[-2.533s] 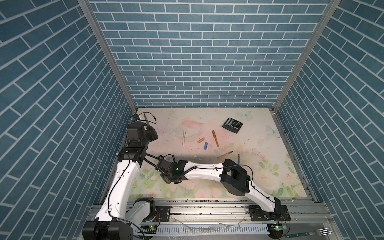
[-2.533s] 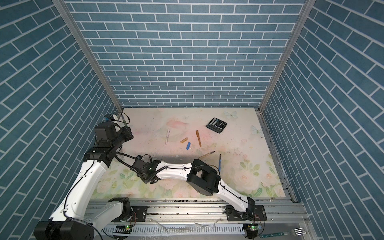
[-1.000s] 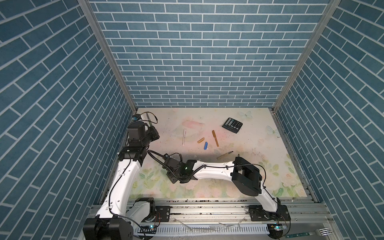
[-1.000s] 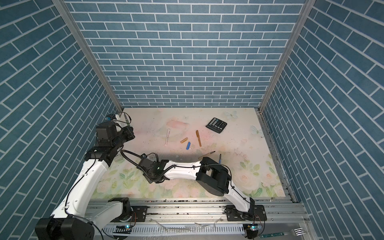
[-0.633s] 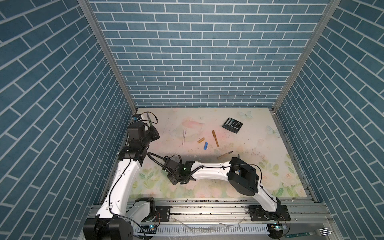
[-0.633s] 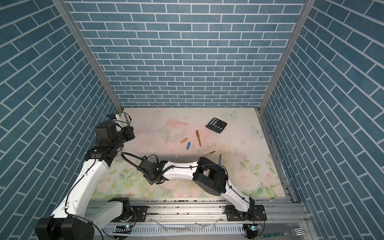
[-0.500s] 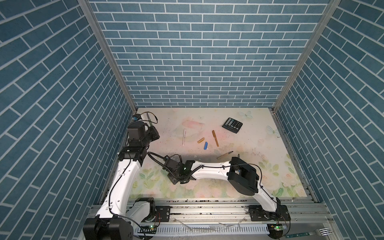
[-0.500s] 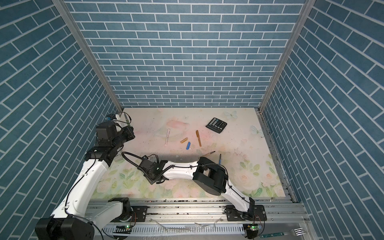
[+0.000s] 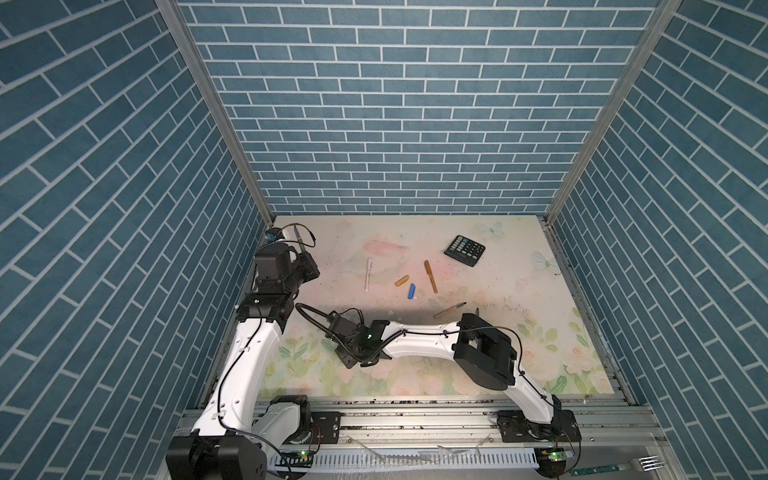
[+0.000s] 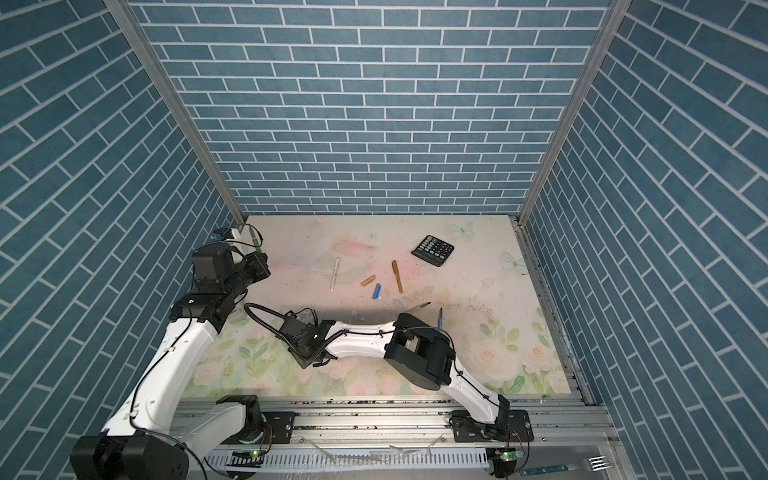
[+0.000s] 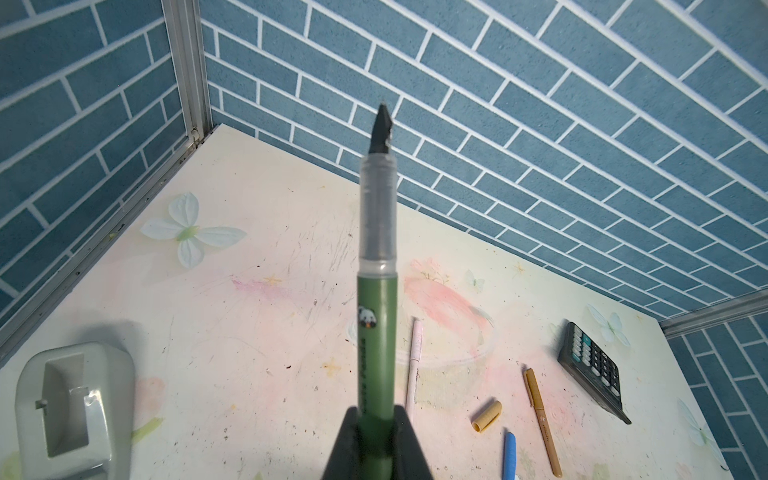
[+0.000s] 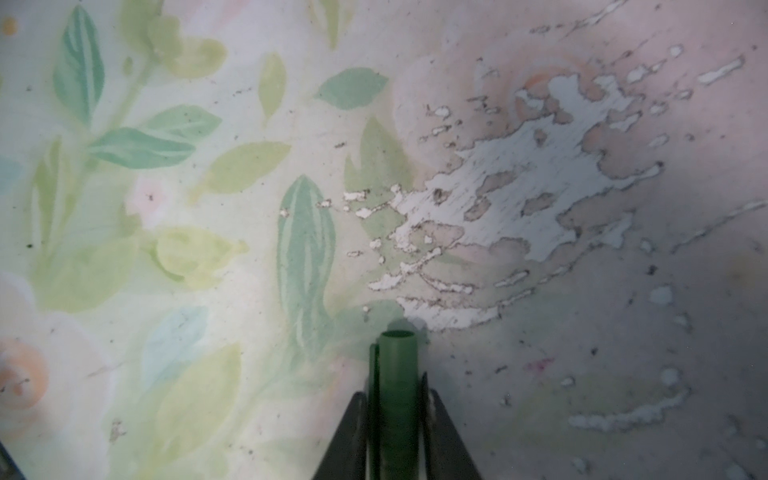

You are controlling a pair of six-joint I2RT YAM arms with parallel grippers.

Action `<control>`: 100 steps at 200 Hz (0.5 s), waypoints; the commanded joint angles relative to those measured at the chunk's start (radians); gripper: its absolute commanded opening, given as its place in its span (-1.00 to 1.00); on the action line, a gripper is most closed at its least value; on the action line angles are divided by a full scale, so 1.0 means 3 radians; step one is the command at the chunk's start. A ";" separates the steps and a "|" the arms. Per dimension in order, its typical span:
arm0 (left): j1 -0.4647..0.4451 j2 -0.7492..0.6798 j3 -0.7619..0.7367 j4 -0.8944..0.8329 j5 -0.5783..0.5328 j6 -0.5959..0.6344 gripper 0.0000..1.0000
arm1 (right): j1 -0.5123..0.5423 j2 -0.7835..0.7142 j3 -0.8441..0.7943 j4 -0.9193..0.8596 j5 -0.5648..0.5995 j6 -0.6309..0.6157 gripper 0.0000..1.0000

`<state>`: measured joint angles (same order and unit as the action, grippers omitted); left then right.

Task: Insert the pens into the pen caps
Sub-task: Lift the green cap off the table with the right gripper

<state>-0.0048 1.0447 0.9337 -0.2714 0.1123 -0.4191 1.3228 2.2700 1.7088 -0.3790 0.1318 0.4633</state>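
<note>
Floral printed mat (image 9: 519, 286), scuffed and flaking where the print has worn, walled by blue brick-pattern panels. Left gripper (image 11: 376, 419): fingers pressed onto the matte green barrel of the green stick pen (image 11: 376, 332), clear collar and dark pointed tip jutting out, held off the mat well apart from the black keypad calculator (image 9: 464, 251). Right gripper (image 12: 395, 395): fingers pinch the short green plastic tube cap (image 12: 397, 357), open mouth forward, low over the mat, also well apart from the calculator; we cannot tell whether it is lifted. Pen and cap are not yet mated.

Progress, as we judge it: orange-brown pen (image 9: 430, 276), nearest the calculator, looks capped; slim white-pink pen (image 9: 368, 273), beyond it, seems closed too. Left to do: stubby tan cap (image 9: 402, 281) and blue cap (image 9: 412, 291), lying between those two pens; tan pen (image 9: 450, 309) and blue pen (image 10: 439, 318), bare dark tips, on the arm-base side of the calculator.
</note>
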 commanded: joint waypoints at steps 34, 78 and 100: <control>0.0020 0.0034 -0.0049 0.0104 0.0092 -0.0004 -1.00 | -0.0070 -0.0490 -0.0545 0.0262 0.0266 0.0055 -0.56; 0.0018 0.0056 -0.0065 0.0168 0.0194 -0.0013 -1.00 | -0.0212 -0.0654 -0.0861 0.0368 0.0339 0.0126 -0.59; 0.0016 0.0074 -0.0063 0.0184 0.0242 -0.0017 -1.00 | -0.0304 -0.0769 -0.1092 0.0416 0.0353 0.0163 -0.59</control>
<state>-0.0048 1.0588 0.9230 -0.2459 0.1581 -0.4217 1.2556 2.0991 1.4487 -0.2733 0.2043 0.4740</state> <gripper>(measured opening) 0.134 0.207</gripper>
